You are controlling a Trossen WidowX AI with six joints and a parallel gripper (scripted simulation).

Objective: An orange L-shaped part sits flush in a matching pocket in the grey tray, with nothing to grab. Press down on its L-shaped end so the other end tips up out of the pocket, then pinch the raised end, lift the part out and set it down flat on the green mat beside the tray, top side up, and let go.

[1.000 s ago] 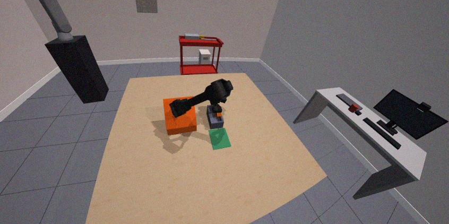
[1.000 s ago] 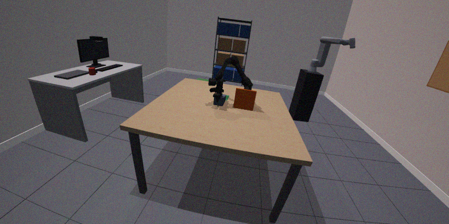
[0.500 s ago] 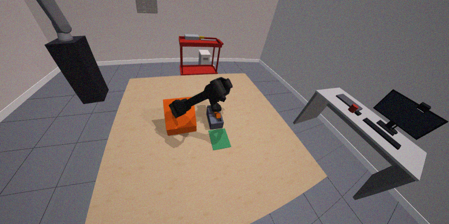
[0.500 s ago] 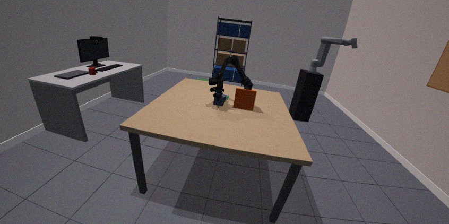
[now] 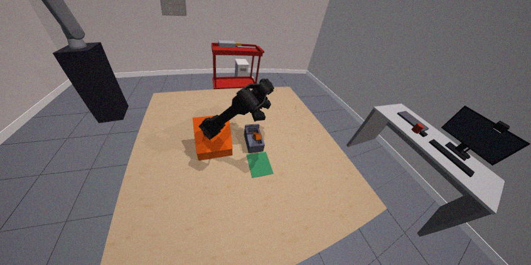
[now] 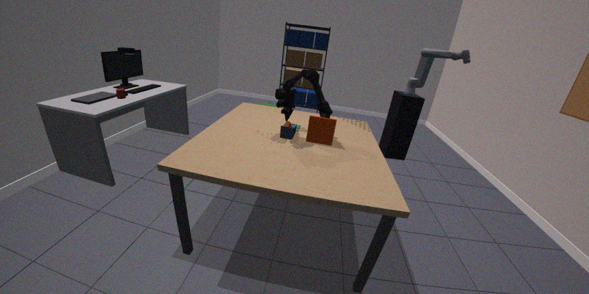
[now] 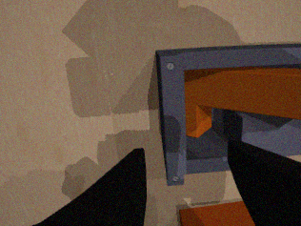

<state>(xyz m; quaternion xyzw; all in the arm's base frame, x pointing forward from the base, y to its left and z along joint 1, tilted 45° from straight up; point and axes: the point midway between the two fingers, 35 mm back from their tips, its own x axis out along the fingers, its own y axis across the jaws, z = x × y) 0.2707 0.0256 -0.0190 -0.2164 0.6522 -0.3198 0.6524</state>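
Observation:
The grey tray [image 5: 253, 147] [image 6: 287, 133] [image 7: 170, 108] stands on the wooden table beside the green mat [image 5: 260, 164]. The orange L-shaped part [image 5: 257, 135] [image 6: 287, 123] [image 7: 253, 89] lies tilted in the tray's pocket, with one end raised above the rim. My gripper [image 5: 258, 117] [image 6: 285, 115] [image 7: 186, 154] hangs a little above the tray, at its end away from the mat. Its fingers stand partly apart with nothing between them. In the wrist view the two dark fingers frame the tray's corner.
The arm's base sits on an orange box [image 5: 213, 144] [image 6: 321, 129] right beside the tray. A red cart [image 5: 235, 64] stands behind the table. A black pedestal [image 5: 92, 81] with a grey arm and a desk [image 5: 438, 159] stand off to the sides.

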